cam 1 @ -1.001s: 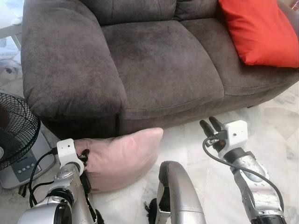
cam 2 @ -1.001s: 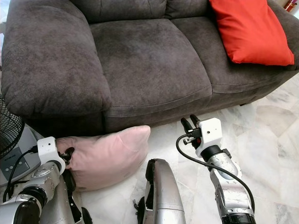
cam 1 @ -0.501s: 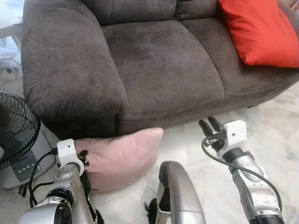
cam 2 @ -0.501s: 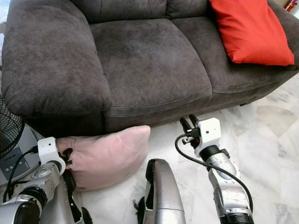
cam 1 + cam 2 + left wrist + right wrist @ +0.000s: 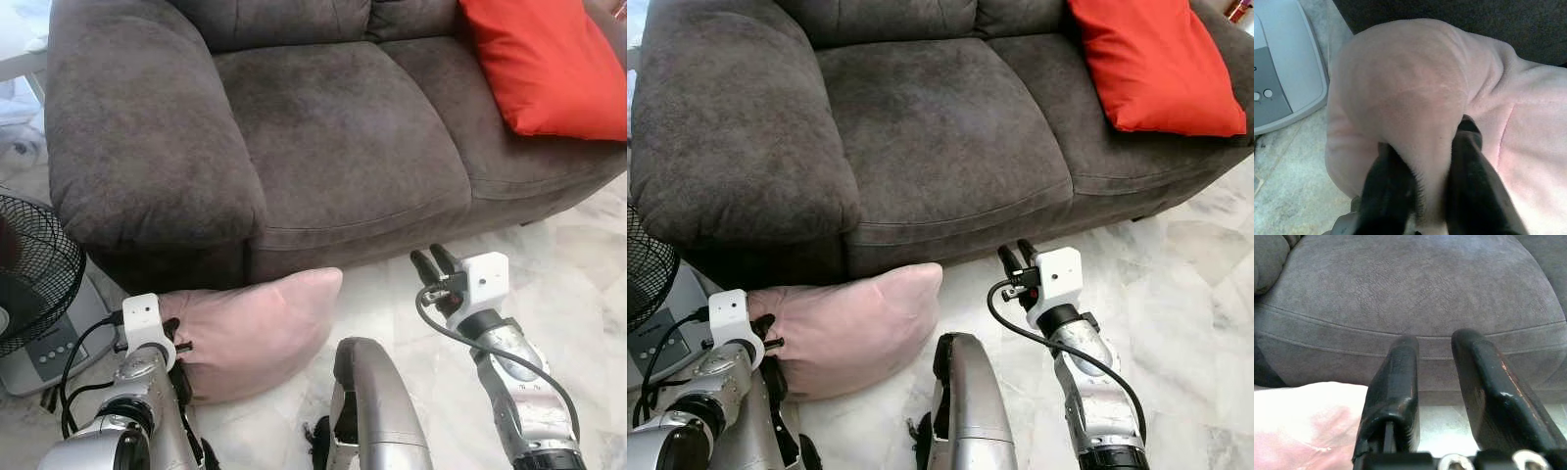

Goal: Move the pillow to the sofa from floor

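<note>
The pink pillow (image 5: 253, 331) lies on the floor (image 5: 568, 255), against the front base of the dark grey sofa (image 5: 323, 137), below its left armrest. The left gripper (image 5: 1422, 196) is clamped on a fold at the pillow's left end. The right gripper (image 5: 1436, 367) hangs above the floor in front of the sofa, fingers narrowly apart, holding nothing. A red cushion (image 5: 544, 64) rests on the sofa's right seat. A fan (image 5: 34, 284) stands left of the pillow.

Fan (image 5: 34, 284) & red cushion (image 5: 549, 64) cut by frame edges.
</note>
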`<state>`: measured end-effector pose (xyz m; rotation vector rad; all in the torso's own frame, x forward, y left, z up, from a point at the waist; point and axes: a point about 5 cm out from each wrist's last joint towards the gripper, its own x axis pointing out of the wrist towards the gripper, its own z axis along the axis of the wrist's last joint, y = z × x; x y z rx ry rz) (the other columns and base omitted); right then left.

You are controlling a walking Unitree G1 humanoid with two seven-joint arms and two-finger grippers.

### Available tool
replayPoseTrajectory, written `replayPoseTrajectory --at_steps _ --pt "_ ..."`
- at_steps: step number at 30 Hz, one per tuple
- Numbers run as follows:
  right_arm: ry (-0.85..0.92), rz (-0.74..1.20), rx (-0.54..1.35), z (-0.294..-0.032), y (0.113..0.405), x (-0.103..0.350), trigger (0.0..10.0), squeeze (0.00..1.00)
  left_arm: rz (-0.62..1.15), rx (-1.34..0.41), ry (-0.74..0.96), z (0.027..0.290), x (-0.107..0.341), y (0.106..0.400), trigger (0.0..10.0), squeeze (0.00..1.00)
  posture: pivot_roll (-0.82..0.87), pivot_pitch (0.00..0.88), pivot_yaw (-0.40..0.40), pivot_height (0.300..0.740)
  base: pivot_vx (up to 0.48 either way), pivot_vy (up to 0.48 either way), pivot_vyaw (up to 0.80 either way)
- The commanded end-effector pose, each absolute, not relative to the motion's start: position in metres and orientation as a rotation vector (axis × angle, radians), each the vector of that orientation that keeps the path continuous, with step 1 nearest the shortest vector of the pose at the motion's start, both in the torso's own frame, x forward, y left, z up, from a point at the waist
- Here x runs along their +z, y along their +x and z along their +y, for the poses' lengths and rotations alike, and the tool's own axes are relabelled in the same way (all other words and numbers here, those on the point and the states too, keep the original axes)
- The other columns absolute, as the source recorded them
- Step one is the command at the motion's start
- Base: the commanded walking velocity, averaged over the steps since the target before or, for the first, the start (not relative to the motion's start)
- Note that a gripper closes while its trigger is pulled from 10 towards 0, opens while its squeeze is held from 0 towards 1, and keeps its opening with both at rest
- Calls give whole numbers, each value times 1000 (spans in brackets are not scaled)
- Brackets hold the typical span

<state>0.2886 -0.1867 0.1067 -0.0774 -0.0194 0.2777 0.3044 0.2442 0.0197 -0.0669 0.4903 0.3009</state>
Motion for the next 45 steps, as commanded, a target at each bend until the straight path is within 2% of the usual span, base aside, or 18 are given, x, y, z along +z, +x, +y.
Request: replayPoseTrajectory --at_steps 1,13,26,27,28,29,34,45 --pt "-76 5 253 -193 285 100 10000 0 536 305 -60 244 9 294 0 0 -13 198 -174 491 0 0 0" --pt "-47 1 249 -181 288 95 10000 0 495 307 -36 246 12 296 0 0 22 194 -143 491 0 0 0" --pt "-39 0 231 -180 288 90 10000 0 490 289 -33 241 13 298 0 0 32 184 -125 491 0 0 0" --pt "-41 1 230 -181 288 90 10000 0 485 292 -30 241 14 299 784 0 32 184 -124 491 0 0 0" --pt "-42 2 229 -181 288 90 10000 0 482 294 -28 241 15 299 784 0 32 184 -124 491 0 0 0" --pt "-41 1 229 -181 288 90 10000 0 463 301 -30 242 18 301 10000 0 31 184 -123 491 0 0 0" --pt "-39 0 228 -181 288 89 10000 0 363 334 -45 243 26 303 10000 0 32 182 -121 491 0 0 0" --pt "-39 -1 230 -179 289 89 10000 0 360 297 -64 231 20 300 10000 0 35 176 -121 491 0 0 0"
